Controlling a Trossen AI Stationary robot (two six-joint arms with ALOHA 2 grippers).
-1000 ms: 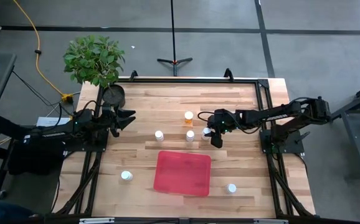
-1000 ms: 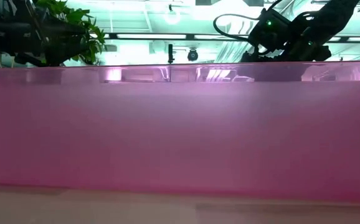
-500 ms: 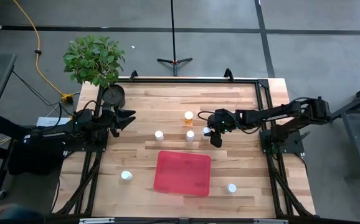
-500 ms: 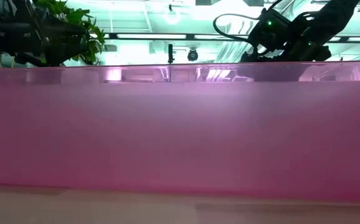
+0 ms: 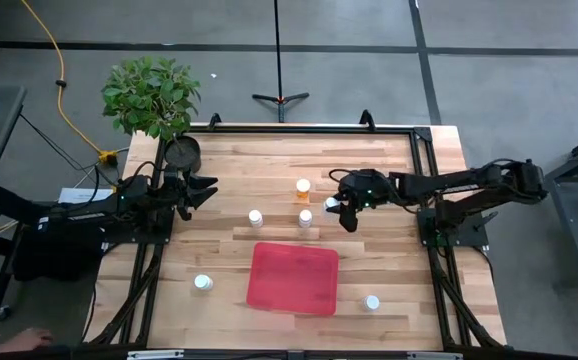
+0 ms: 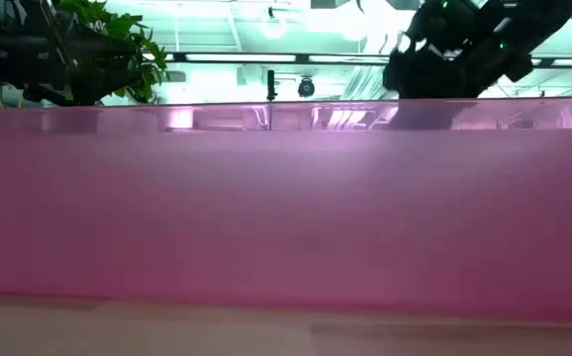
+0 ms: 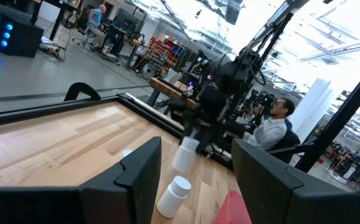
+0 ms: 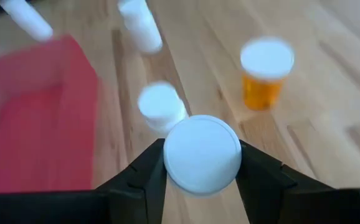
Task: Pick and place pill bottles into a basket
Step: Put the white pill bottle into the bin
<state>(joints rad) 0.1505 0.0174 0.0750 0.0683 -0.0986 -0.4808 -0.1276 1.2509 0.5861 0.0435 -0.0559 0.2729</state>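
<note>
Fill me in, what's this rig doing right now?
Sorting pill bottles into the red basket, which has none in it yet. The right gripper is shut on a white bottle, above the table just past the basket's far right corner. Four white ones and the amber bottle stand loose on the table. The left gripper waits, open, at the left edge near the plant.

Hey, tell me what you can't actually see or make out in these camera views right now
- Low view: the basket wall fills the picture and hides the tabletop and every bottle behind it.
- Right wrist view: the held bottle shows only its cap between the right gripper fingers; its body is hidden.
- High view: bottle labels are too small to read.
</note>
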